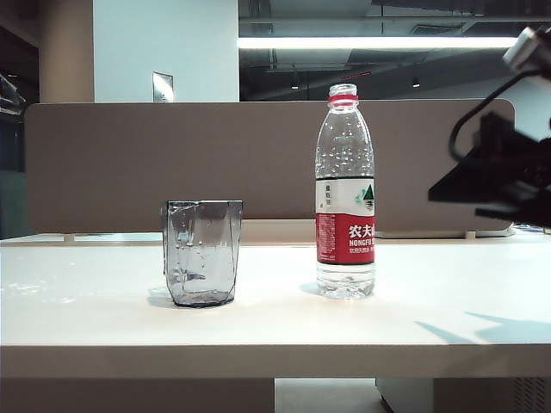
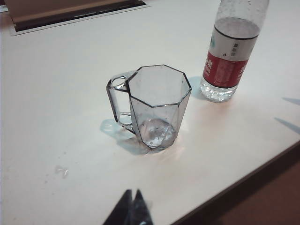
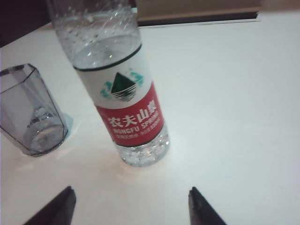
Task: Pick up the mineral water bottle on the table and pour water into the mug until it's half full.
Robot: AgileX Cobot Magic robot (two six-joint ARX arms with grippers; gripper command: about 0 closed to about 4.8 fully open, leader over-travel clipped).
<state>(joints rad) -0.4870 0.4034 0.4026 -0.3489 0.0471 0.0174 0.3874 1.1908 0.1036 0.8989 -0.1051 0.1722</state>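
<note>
Mineral water bottle [image 3: 123,89] stands upright on the white worktop [image 1: 95,318], cap off by the look of its open red-ringed neck, with the water level reaching into the label band. It sits squarely ahead of the right tool [image 3: 131,206], whose two dark fingertips [image 3: 56,208] show wide apart in the right wrist view with nothing between them; the bottle's base falls on the line between those tips but still beyond them, untouched. Its long axis runs vertical, so a sideways approach at label height looks like the fitting one, the fingers passing on either side of the body.

Seen from the exterior camera, the right tool [image 1: 504,185] hangs above the worktop, well apart from the bottle and off to its far side from the mug [image 1: 202,252]. The mug, a smoky faceted one with a handle visible in the left wrist view, stands on the worktop beyond the bottle from the right tool, near it but not touching, and holds at most a few drops.

The left tool [image 2: 132,208] shows only as dark tips drawn close together, holding nothing, short of the mug and farther from the bottle. The right arm is therefore judged the nearer and better lined up for the pickup, which has not yet begun.
</note>
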